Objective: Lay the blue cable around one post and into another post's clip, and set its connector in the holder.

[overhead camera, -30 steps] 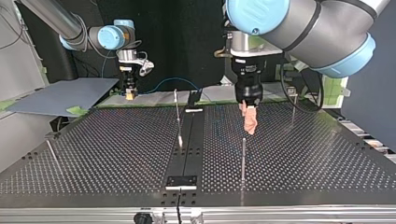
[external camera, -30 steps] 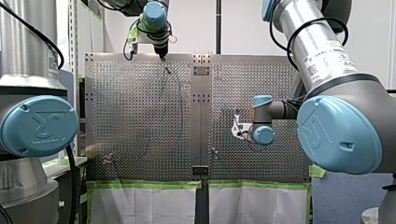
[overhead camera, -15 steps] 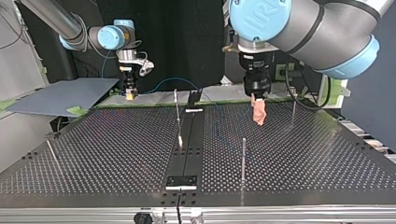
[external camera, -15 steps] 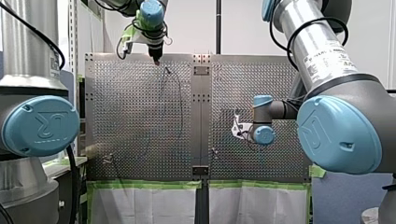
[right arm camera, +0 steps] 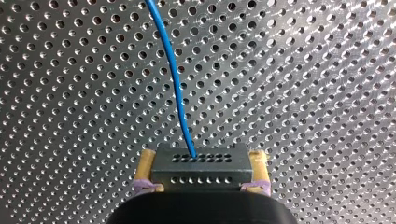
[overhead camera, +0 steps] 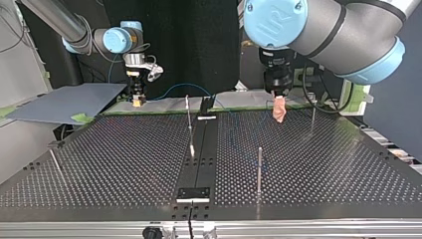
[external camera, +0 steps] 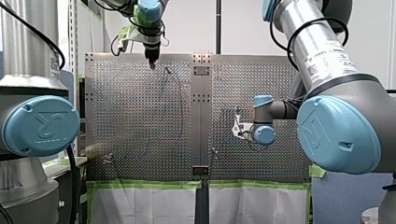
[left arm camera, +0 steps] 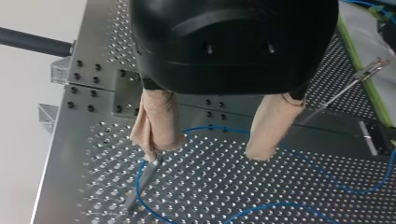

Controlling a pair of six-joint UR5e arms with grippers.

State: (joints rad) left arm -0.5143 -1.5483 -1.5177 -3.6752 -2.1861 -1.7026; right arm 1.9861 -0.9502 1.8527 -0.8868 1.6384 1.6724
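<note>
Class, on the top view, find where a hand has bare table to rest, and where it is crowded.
Bare: the wide stretch of table between the thin post at the view's left edge and the dark middle strip. Crowded: right of the strip, where the blue cable loops round the right-hand post, with my left gripper above.

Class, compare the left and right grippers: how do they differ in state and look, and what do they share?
The left gripper is open and empty; the right gripper is shut on the connector. The left gripper's pads are beige, the right gripper's yellow. The cable lies loose under the left gripper but runs from the connector in the right gripper. Both have two fingers and black bodies.
</note>
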